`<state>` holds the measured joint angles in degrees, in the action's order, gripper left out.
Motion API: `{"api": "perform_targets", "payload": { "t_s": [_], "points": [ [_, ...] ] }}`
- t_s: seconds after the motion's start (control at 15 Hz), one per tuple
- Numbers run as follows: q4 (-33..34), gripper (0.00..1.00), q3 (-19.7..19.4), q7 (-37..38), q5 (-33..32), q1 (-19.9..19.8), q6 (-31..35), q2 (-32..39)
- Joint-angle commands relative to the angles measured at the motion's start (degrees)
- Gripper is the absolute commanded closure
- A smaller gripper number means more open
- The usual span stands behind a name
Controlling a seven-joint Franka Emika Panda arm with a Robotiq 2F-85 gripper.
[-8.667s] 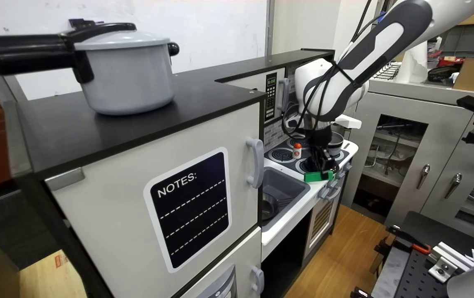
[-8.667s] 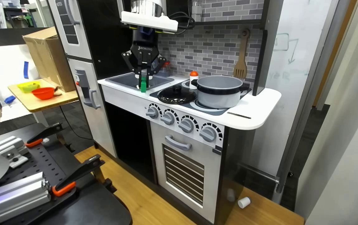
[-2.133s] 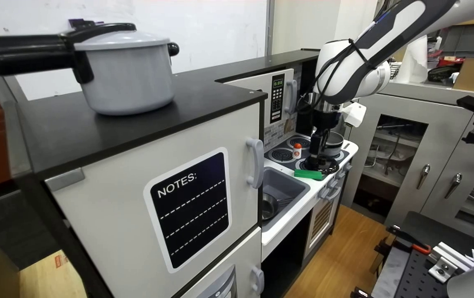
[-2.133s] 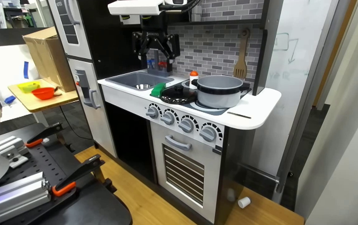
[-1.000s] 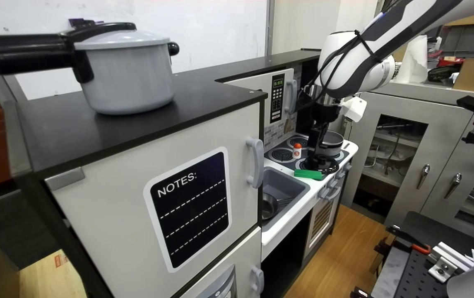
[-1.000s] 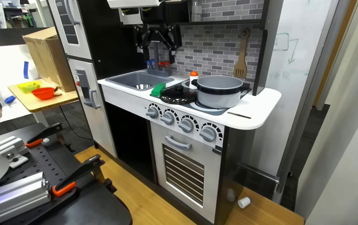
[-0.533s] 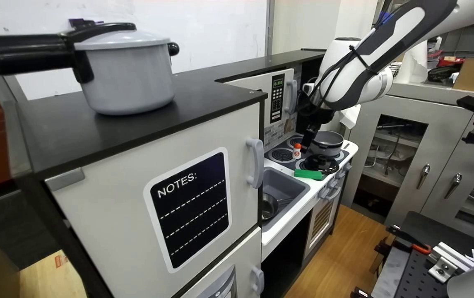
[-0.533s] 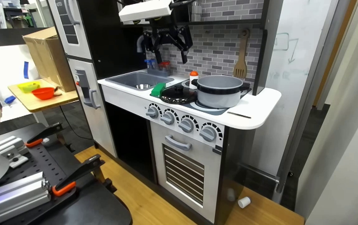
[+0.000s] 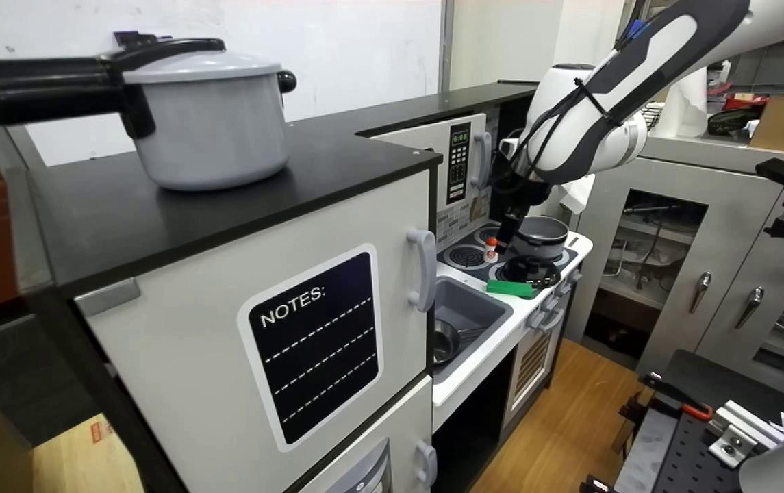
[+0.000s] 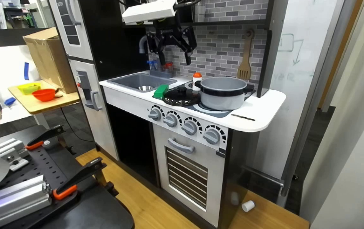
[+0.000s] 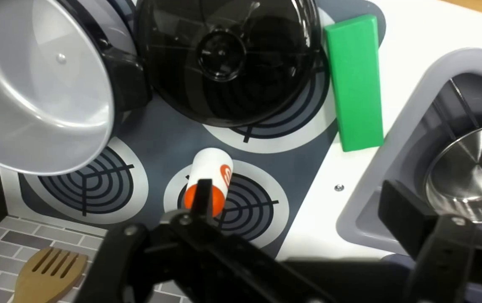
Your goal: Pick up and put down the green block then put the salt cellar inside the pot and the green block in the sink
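Note:
The green block (image 11: 356,88) lies flat on the counter between the black lid and the sink (image 11: 405,126). On a rear burner stands the salt cellar (image 10: 197,83), white with an orange top, upright. Beside it is the pot (image 10: 221,101), grey with black handles and without a lid. My gripper (image 10: 175,62) hangs tilted above the back of the counter, higher than the salt cellar, jaws wide apart and nothing between them. In the wrist view one of its fingers (image 11: 202,198) covers part of the orange top; the opposite one overlaps the sink.
The black lid (image 11: 228,97) sits on a front burner, close against the block and pot. A steel pan (image 11: 476,168) rests in the sink. Behind are the faucet (image 10: 142,46), a wooden spatula (image 10: 244,68) and a shelf edge (image 10: 226,23). A large lidded pot (image 9: 213,130) stands on top.
The green block, earlier gripped over the sink's edge, now lies beside the lid. My opened gripper has risen, tilted and shifted towards the salt cellar; over the last half second it barely moves.

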<state>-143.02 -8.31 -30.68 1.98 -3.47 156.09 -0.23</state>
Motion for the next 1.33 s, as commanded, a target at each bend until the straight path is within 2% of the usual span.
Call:
{"api": "perform_targets", "payload": {
  "t_s": [0.0, 0.6, 1.27],
  "points": [
    [0.6, 0.00, 0.9, -0.1, 1.1, -0.8, 0.3, 0.4],
    [4.2, 0.00, 0.4, 1.2, -0.2, -2.2, 1.5, 3.8],
    [7.6, 0.00, 2.6, 3.2, 1.5, -3.7, 4.5, 9.3]
  ]
}}
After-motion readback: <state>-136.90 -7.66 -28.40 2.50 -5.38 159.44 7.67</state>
